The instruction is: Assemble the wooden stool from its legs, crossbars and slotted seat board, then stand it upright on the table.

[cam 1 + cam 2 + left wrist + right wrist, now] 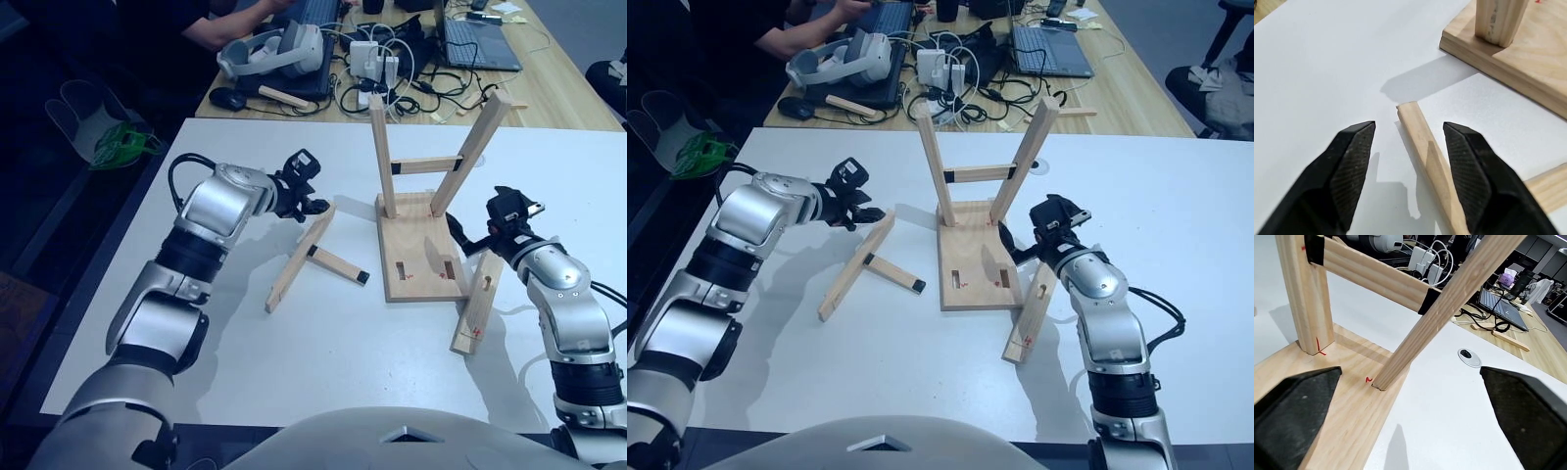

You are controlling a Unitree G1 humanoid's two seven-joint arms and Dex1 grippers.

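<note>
Left gripper, released, straddles the end of the loose leg near the worktop's centre; advise closing squarely before lifting toward the seat board, right gripper released alongside

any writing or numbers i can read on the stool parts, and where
"2", perhaps: red pen mark on the seat board at the foot of the tilted leg.
Red marks by the board's slots and on the loose leg: too small to read.
No other legible text.
</note>
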